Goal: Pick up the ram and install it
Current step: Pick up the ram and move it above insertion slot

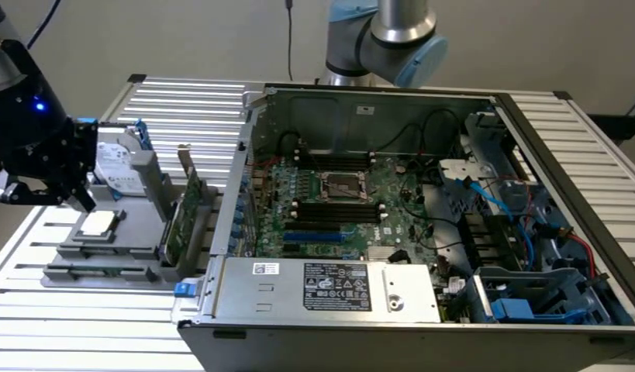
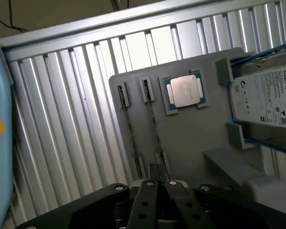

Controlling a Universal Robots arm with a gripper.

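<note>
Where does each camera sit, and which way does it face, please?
Exterior view: off the arm, raised, looking down at the open computer case on the slatted table; an arm joint and the shut hand show.
Wrist view: on the wrist, looking down past the hand at the grey fixture, where two ram sticks stand on edge.
Shared: the hand, the grey fixture, the processor and the hard drive.

Exterior cam's high, angled down over the PC case [image 1: 328, 105] and surface [image 1: 193, 101]; wrist cam looks down past the tool [image 2: 158, 174], close, both catch the grey tray [image 1: 102, 254] [image 2: 190, 129]
</note>
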